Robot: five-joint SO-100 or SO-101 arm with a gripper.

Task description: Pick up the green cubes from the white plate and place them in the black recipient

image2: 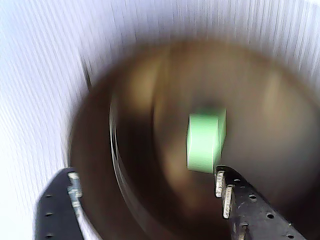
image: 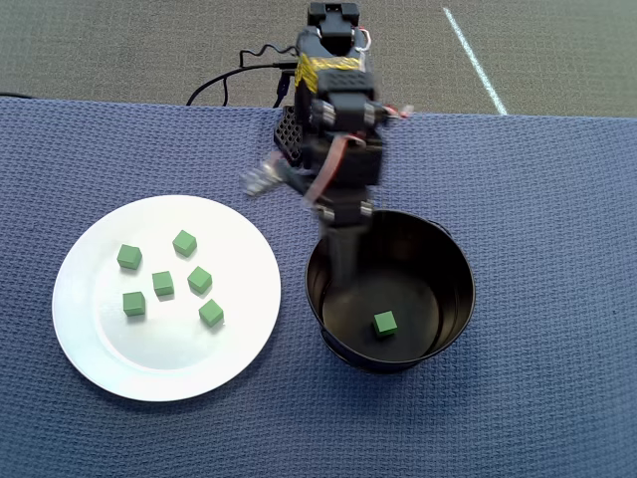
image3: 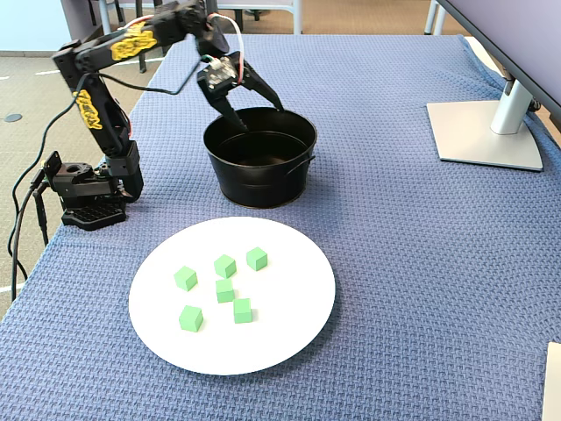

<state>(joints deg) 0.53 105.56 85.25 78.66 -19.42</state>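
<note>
Several green cubes (image: 162, 285) lie on the white plate (image: 100, 349) at the left of the overhead view; the fixed view has these cubes (image3: 225, 265) on the plate (image3: 289, 329) near the front. One more green cube (image: 384, 324) rests on the floor of the black recipient (image: 453, 299), and it is blurred in the wrist view (image2: 205, 141). My gripper (image3: 256, 118) hangs open over the far-left rim of the recipient (image3: 263, 180) with nothing between its fingers. In the wrist view one finger (image2: 72, 192) is over the cloth and the other over the recipient's inside.
A blue woven cloth (image3: 412, 263) covers the table. The arm's base (image3: 88, 189) with its cables stands at the left edge in the fixed view. A grey monitor foot (image3: 486, 136) sits at the right. Carpet floor lies beyond the table (image: 119, 50).
</note>
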